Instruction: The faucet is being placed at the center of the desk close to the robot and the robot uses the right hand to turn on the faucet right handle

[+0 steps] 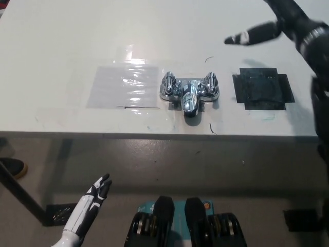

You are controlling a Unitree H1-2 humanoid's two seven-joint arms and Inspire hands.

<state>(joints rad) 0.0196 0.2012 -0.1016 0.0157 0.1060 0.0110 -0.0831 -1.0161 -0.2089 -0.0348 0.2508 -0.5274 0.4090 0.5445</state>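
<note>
Faucet (pixel 189 93) at bench (pixel 61 51) centre, near front edge. R. hand (pixel 280 23) spread, empty, well beyond and right of right handle (pixel 211 82). Rec.: lower onto handle, wrap fully before turning. L. hand (pixel 96 191) idle below bench edge.

On my feed a glossy clear film patch (pixel 123 86) lies flat on the tabletop (pixel 61 41), left of the middle and close to the front edge, catching glare. A black tape square (pixel 262 90) with notched corners lies flat toward the right edge, equally near the front. I can make out a thin curved pen mark (pixel 208 59) further back and another (pixel 211 128) by the front edge. Below, on the grey floor (pixel 169 164), a dark shoe (pixel 11 167) shows at far left.
</note>
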